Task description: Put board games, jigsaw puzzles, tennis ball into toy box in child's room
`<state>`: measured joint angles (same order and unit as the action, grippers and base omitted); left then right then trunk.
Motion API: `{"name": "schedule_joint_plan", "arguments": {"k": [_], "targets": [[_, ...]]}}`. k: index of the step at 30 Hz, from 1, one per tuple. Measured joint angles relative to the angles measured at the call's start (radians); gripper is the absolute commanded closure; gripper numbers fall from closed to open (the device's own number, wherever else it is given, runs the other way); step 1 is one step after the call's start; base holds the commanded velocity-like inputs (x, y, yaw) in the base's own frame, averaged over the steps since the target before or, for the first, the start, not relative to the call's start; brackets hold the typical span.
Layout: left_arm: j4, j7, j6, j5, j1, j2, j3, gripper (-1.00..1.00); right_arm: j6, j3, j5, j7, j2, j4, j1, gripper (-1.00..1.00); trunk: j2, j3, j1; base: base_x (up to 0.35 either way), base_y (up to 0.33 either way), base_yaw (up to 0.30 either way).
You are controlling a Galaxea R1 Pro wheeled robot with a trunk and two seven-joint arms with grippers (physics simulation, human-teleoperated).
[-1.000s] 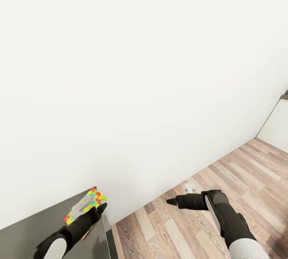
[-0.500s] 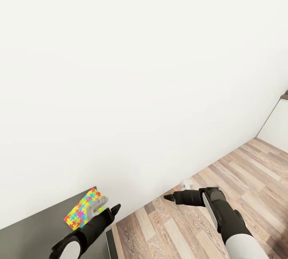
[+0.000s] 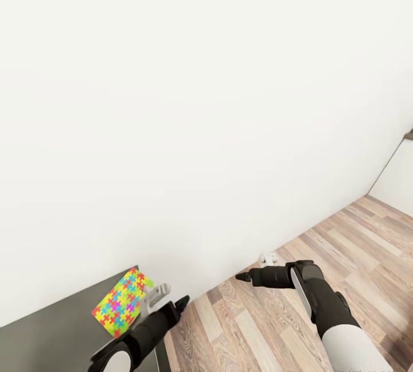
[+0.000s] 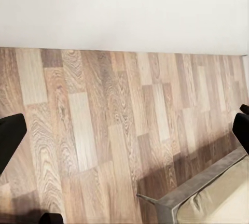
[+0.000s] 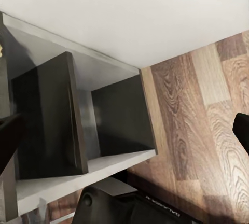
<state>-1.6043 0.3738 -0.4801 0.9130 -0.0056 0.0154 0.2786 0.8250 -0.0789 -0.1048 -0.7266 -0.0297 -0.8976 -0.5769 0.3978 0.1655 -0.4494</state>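
From my head camera, one puzzle box (image 3: 123, 302) lies flat on the dark bench (image 3: 51, 337) by the white wall. My left claw (image 3: 166, 297) hangs just beside it, spread wide and empty. My right claw (image 3: 252, 268) reaches over the wood floor (image 3: 355, 240), fingers apart, holding nothing

So the left wrist cam is mostly looking at the wood-plank floor (image 4: 104, 130), boards running up toward a plain white wall (image 4: 124, 11) at 12 o'clock. Down at 5 o'clock a corner of the bed (image 4: 207, 203) pokes in: dark grey frame, beige mattress. The black fingertips (image 4: 10, 136) sit at 9 and 3 o'clock, jaws spread wide with nothing between.
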Motion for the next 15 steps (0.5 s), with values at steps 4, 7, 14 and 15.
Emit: {"name": "schedule_joint_plan", "arguments": {"k": [4,7,14,15], "targets": [[0.000,0.001,0.001,0.000,0.000,0.001,0.004,-1.00,0.002,0.000,0.002,-0.001,-0.001,0.005,-0.003,-1.00,0.000,0.005,0.000,0.000,0.000,0.000],[0.000,0.001,0.001,0.000,0.000,0.002,0.007,-1.00,0.003,-0.002,0.004,-0.001,-0.002,0.008,-0.005,-1.00,0.000,0.007,0.000,0.000,0.000,0.000],[0.000,0.000,0.001,0.000,0.000,0.003,0.011,-1.00,0.004,-0.003,0.017,-0.005,-0.005,0.011,-0.007,-1.00,0.000,0.010,0.000,0.000,0.000,0.024],[0.000,-0.001,0.002,0.000,0.000,0.003,0.012,-1.00,0.004,-0.003,0.021,-0.005,-0.006,0.011,-0.008,-1.00,0.000,0.011,0.000,0.000,0.000,0.105]]}}
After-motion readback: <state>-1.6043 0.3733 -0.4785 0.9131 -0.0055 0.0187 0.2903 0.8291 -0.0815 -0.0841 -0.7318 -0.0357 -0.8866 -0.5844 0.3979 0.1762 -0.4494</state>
